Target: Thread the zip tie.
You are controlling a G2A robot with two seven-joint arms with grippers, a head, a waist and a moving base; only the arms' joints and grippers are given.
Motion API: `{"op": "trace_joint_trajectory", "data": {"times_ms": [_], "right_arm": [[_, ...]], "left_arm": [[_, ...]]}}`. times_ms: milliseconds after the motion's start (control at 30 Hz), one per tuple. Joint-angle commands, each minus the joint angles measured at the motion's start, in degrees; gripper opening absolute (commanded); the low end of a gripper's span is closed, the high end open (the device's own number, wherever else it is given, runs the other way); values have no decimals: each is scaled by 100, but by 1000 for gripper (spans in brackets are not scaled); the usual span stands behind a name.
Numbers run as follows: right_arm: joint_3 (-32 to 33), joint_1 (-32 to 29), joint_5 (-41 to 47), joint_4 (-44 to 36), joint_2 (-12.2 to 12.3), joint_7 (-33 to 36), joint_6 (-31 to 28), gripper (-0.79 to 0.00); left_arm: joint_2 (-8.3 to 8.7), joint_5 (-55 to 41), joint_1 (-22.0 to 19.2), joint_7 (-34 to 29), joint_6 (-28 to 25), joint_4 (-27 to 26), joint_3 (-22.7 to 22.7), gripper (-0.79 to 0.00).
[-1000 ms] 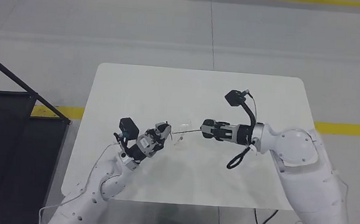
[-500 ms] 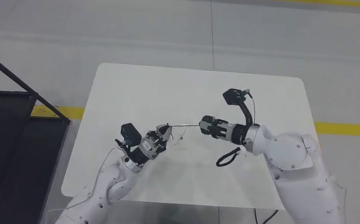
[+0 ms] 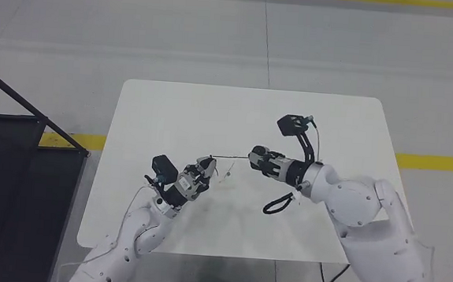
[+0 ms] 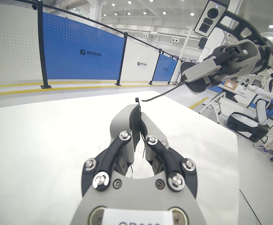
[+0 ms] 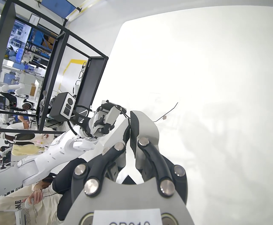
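My left gripper (image 3: 207, 163) (image 4: 138, 110) is shut on a thin black zip tie near its head (image 4: 137, 99). The small square head sticks up just past the fingertips, and the strap runs down between the pads. My right gripper (image 3: 254, 155) (image 5: 129, 116) hovers opposite over the table's middle, shut on a black strap (image 3: 229, 156). The strap's free tip (image 4: 143, 100) points at the head and ends a small gap beside it. From the left wrist view the right gripper (image 4: 187, 82) hangs above and beyond the head. I cannot tell how the two pieces of strap join.
The white table (image 3: 173, 114) has bare surface all around both grippers. A black cable loop (image 3: 280, 202) hangs under the right forearm. A black metal frame (image 3: 16, 103) stands off the table's left edge. A thin dark line with a brown speck (image 5: 164, 116) shows on the tabletop.
The right gripper has shifted left and slightly toward the table's far side, bringing the strap tip closer to the left fingertips. The left gripper has barely moved since half a second ago.
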Motion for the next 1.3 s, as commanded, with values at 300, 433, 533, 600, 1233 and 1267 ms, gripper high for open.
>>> {"op": "trace_joint_trajectory", "data": {"times_ms": [300,433,533,600,1233,1267], "right_arm": [[-106,44,-91,-5,-8,5,109,-785],[-135,80,-69,23,-16,-5,128,-785],[-143,89,-46,34,-19,-19,132,-785],[-147,99,-46,41,-20,-9,128,-785],[-145,62,-80,-58,-12,-5,214,-785],[-144,62,-86,-56,-12,-8,228,-785]], "left_arm": [[0,0,0,0,0,0,0,-785],[0,0,0,0,0,0,0,-785],[0,0,0,0,0,0,0,-785],[0,0,0,0,0,0,0,-785],[0,0,0,0,0,0,0,-785],[0,0,0,0,0,0,0,-785]]}}
